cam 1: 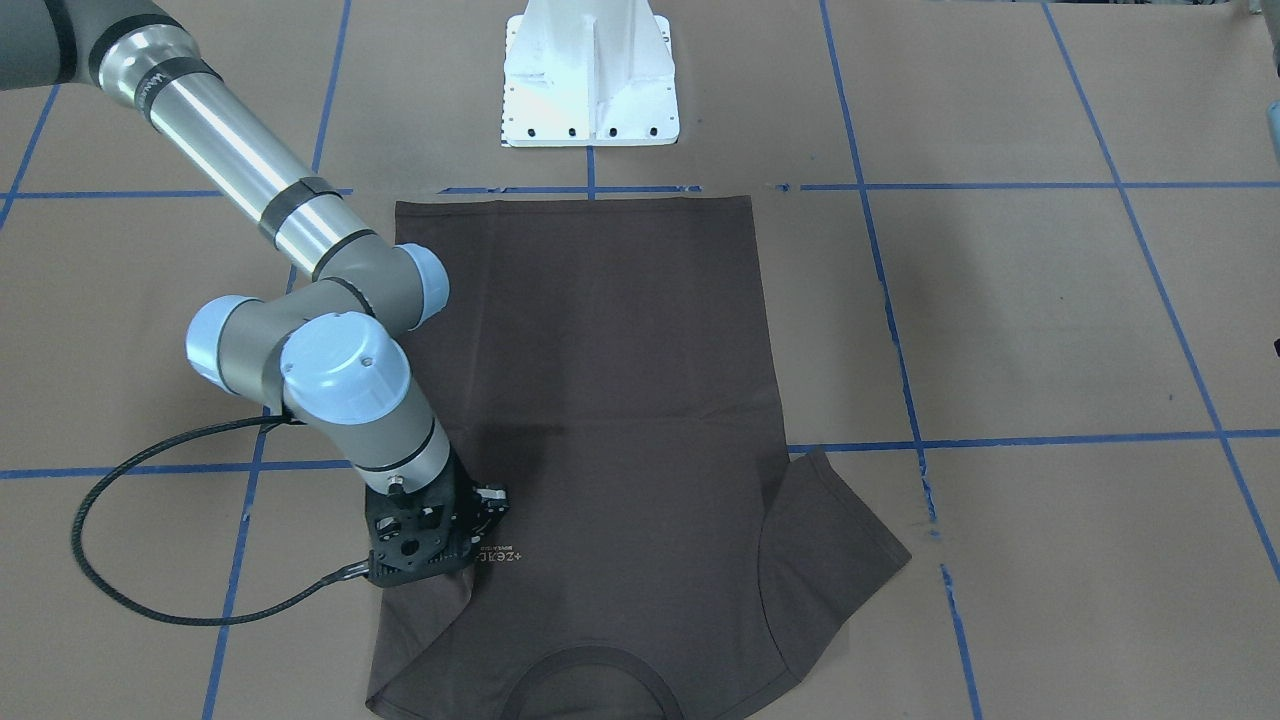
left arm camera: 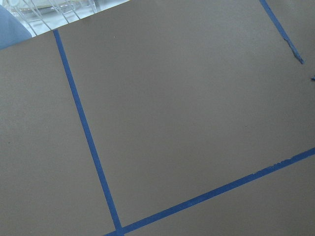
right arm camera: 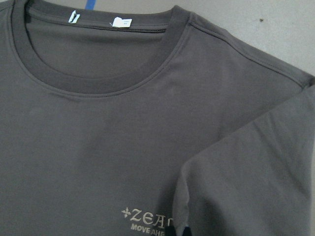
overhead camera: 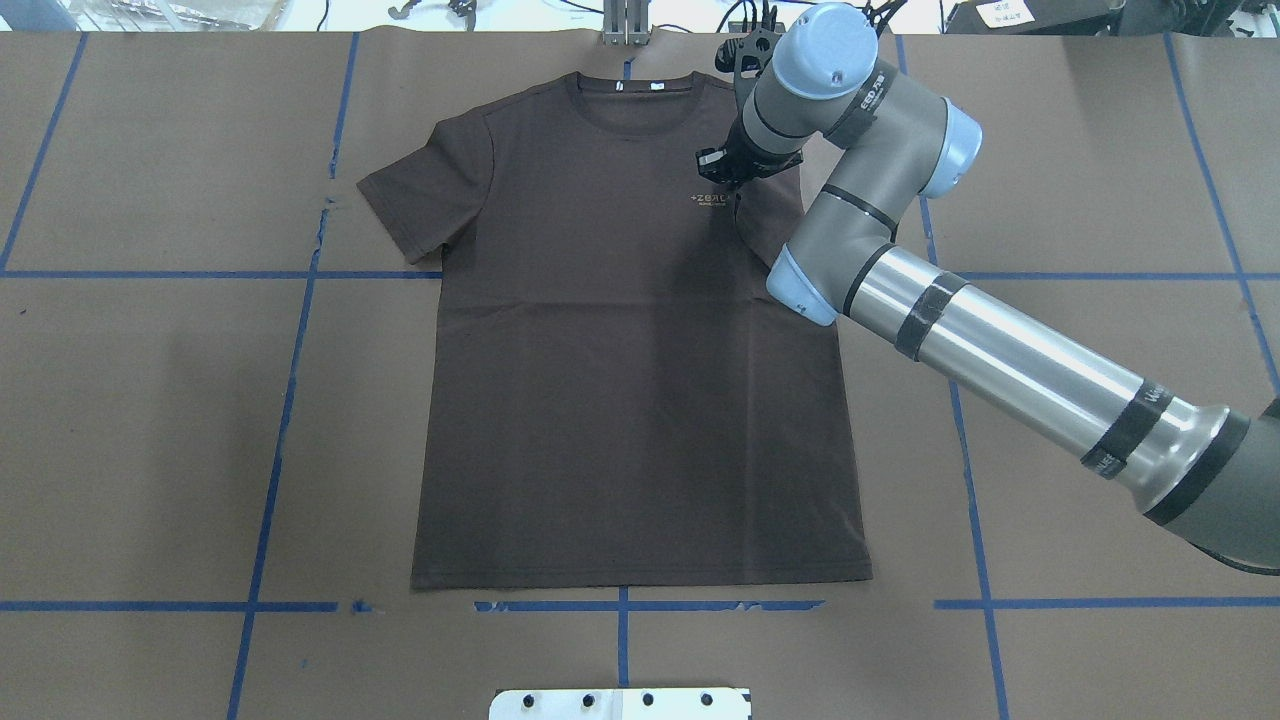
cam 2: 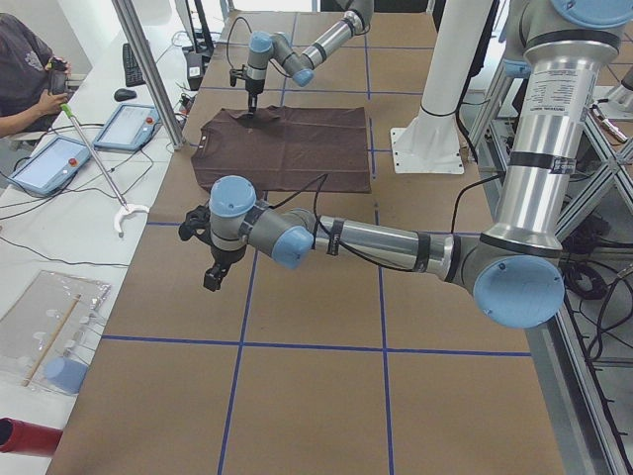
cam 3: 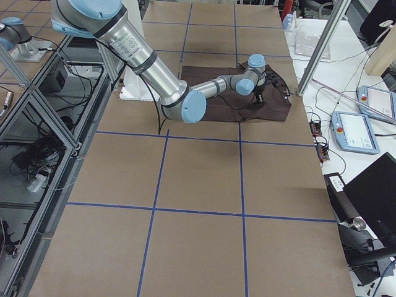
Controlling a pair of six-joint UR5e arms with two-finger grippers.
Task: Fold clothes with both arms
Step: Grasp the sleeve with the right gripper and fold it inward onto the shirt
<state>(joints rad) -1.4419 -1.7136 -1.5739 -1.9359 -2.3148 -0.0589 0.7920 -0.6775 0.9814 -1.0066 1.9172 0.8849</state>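
T-shirt [overhead camera: 620, 380] lies flat on the counter [overhead camera: 150, 400], one sleeve [right arm camera: 246, 187] folded over the logo [right arm camera: 147, 219] beneath the right tool [overhead camera: 730, 185], whose jaws pinch it; we judge this the sleeve-folding step, and next the left tool [cam 2: 214, 269], whose grip we cannot make out, must reach the other sleeve [overhead camera: 425, 190].

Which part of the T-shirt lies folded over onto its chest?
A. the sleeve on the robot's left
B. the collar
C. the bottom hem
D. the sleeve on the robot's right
D: the right-side sleeve overlaps the chest at the logo, by the right gripper, while the left-side sleeve lies spread out flat.
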